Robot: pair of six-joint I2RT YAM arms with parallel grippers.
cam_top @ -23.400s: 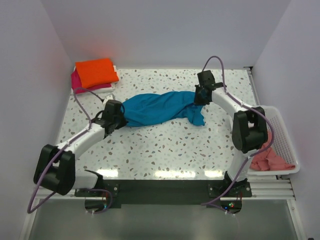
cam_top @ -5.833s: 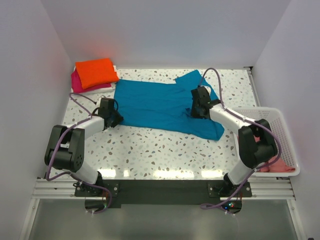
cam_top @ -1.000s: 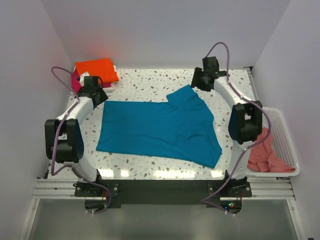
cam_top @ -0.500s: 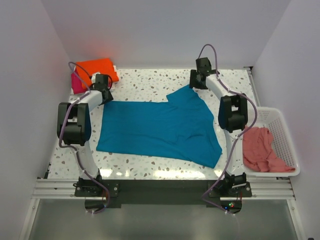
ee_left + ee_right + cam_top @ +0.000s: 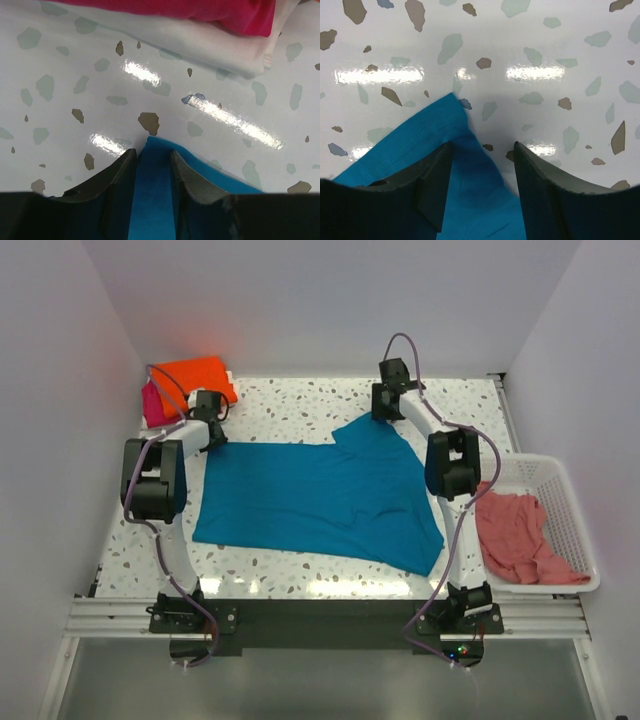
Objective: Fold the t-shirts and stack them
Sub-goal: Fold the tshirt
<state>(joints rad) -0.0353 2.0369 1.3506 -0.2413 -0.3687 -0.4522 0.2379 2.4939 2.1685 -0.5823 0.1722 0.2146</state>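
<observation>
A teal blue t-shirt [image 5: 320, 495] lies spread flat in the middle of the table. My left gripper [image 5: 211, 436] is at its far left corner. In the left wrist view that gripper [image 5: 151, 151] is open, its jaws standing narrowly either side of the teal corner [image 5: 150, 200]. My right gripper [image 5: 381, 417] is at the tip of the far sleeve. In the right wrist view it [image 5: 482, 144] is open wide over the sleeve's hemmed edge [image 5: 430, 130]. A folded orange t-shirt [image 5: 190, 375] rests on a magenta one [image 5: 152, 405] at the far left. A salmon pink t-shirt [image 5: 515, 540] lies in the basket.
The white mesh basket [image 5: 560, 480] hangs off the table's right edge. The folded stack is close to my left gripper, with its magenta edge [image 5: 200, 10] and a white layer [image 5: 215, 47] under it. White walls close in the back and sides.
My left gripper came down from beside the orange stack to the teal corner and its jaws narrowed. My right gripper shifted left to the sleeve tip. The shirt stayed put.
</observation>
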